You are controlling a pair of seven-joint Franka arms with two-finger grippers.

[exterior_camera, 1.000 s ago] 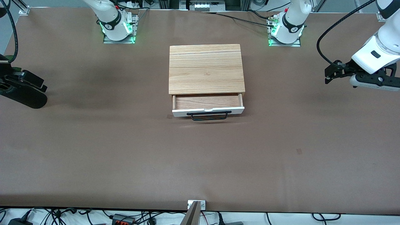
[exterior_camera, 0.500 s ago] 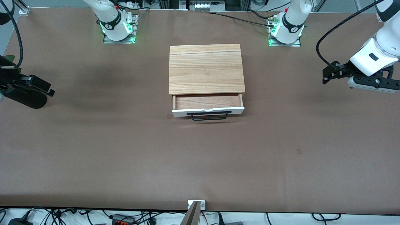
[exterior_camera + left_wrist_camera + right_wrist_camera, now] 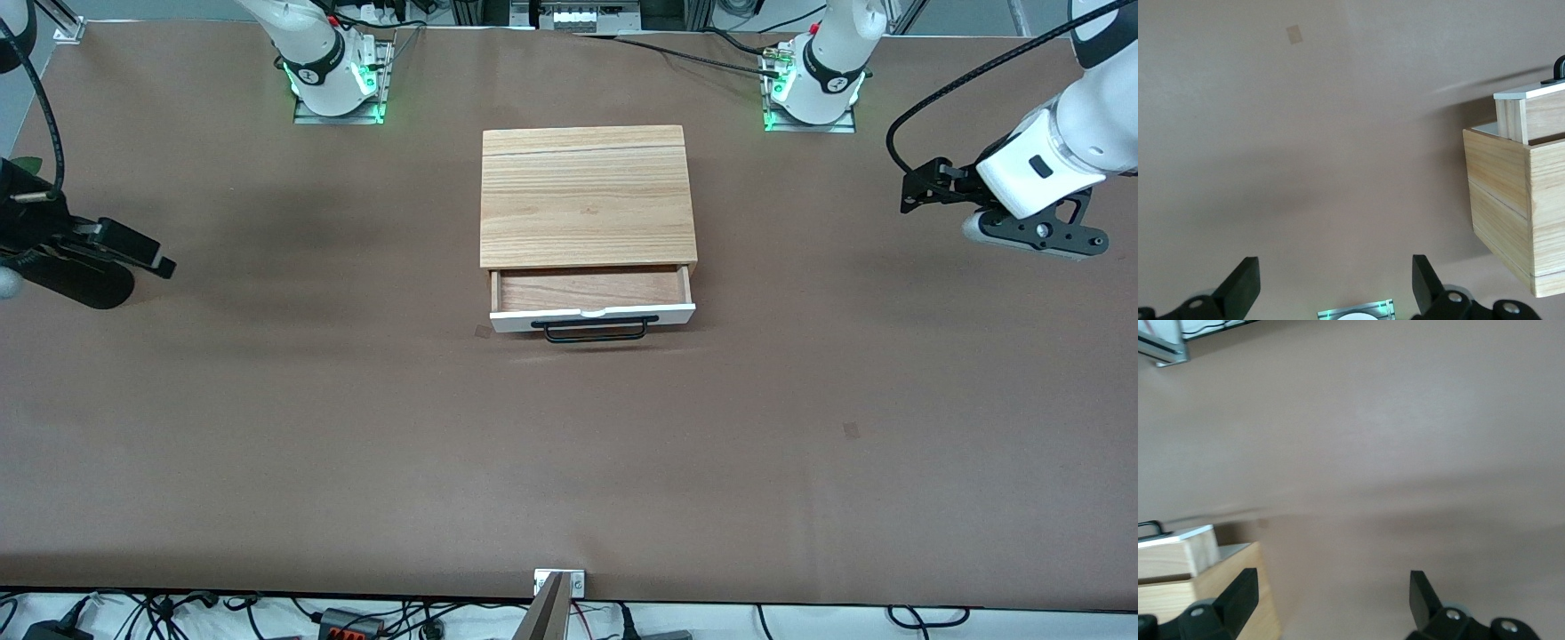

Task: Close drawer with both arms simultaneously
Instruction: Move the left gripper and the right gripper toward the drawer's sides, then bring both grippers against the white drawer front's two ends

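While the drawer stands pulled partway out of the oak casing in the middle of the table, both grippers hang well away from it, one toward each end. Its white front panel and black bar handle sit on the side of the casing nearer the front camera, and the shallow wooden tray shows bare between panel and casing.

Toward the left arm's end of the table from the casing, the left gripper hovers over bare tabletop, well apart from the drawer. In the left wrist view its two black fingers are spread wide with nothing between them, and the casing with the drawer's white panel edge lies off to one side.

Toward the right arm's end from the casing, the right gripper hangs over the table, likewise well apart from the drawer. Its fingers are also spread wide, holding and touching nothing; a corner of the casing and drawer front shows in its wrist view.
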